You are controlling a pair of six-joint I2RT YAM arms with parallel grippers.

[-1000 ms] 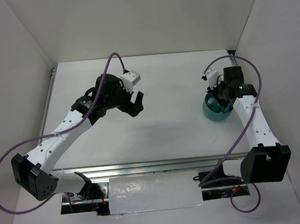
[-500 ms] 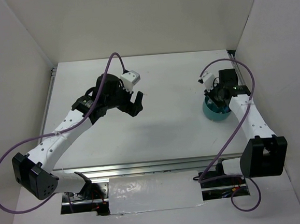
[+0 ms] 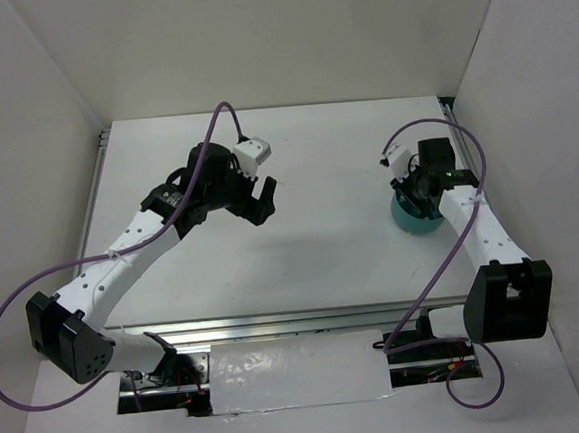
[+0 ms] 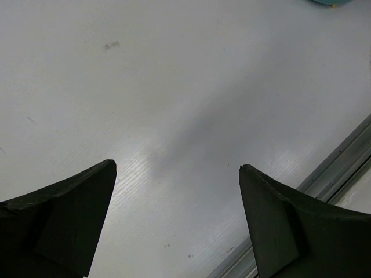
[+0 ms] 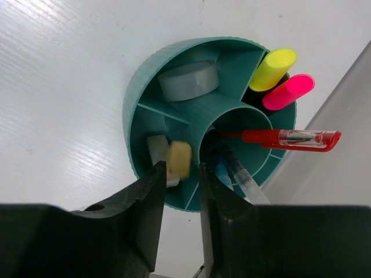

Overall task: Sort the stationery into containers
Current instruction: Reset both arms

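Note:
The teal cup point(image 5: 136, 98) with inner dividers stands at the right of the table point(image 3: 415, 219). It holds a yellow-capped highlighter point(image 5: 272, 68), a pink-capped highlighter point(image 5: 288, 91), a red pen point(image 5: 290, 138), a blue-clear pen point(image 5: 240, 176), a grey round piece point(image 5: 188, 80) and a grey eraser point(image 5: 156, 149). A blurred tan eraser point(image 5: 178, 159) lies just beyond the tips of my right gripper point(image 5: 182, 167), over an outer compartment. The jaws stand slightly apart and do not touch it. My left gripper point(image 4: 177, 168) is wide open and empty above bare table.
The cup's rim point(image 4: 330, 2) shows at the top right of the left wrist view. A metal rail point(image 4: 324, 179) runs along the table's near edge. White walls stand on three sides, and the right one is close to the cup.
My right gripper has moved down a little over the cup. The left arm has hardly moved.

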